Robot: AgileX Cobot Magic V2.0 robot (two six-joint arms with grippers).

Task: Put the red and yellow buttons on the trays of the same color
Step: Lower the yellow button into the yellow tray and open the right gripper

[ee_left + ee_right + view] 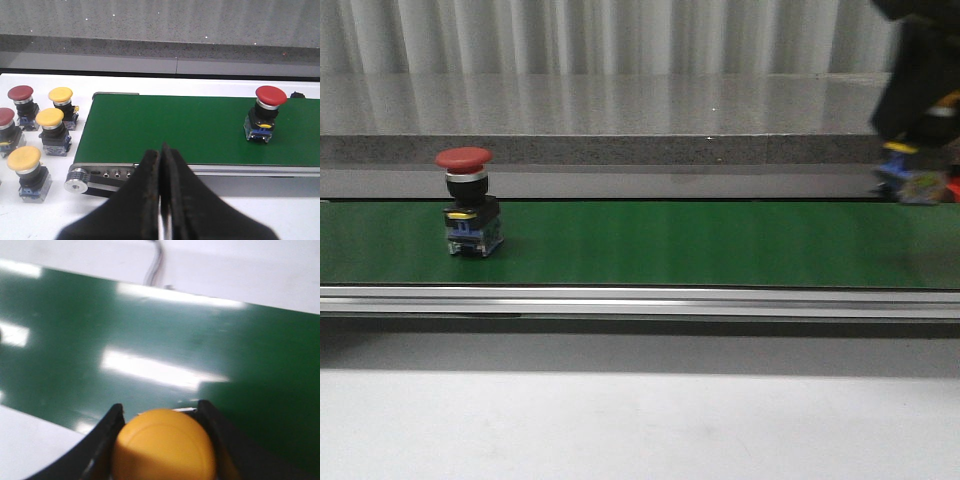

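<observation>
Closest to my left wrist camera, the left gripper (161, 200) has its fingers pressed together, holding nothing. A red button (468, 203) stands upright on the green belt (700, 243), ahead on that arm's side, the nearer arm. My right gripper (162, 412) pinches a yellow button (164, 445) above the belt's right end

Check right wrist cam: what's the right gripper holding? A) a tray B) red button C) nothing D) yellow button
D: in the right wrist view the right gripper has its fingers closed on either side of a yellow button, held over the green belt. The only red button on the belt stands untouched at the other end.
</observation>
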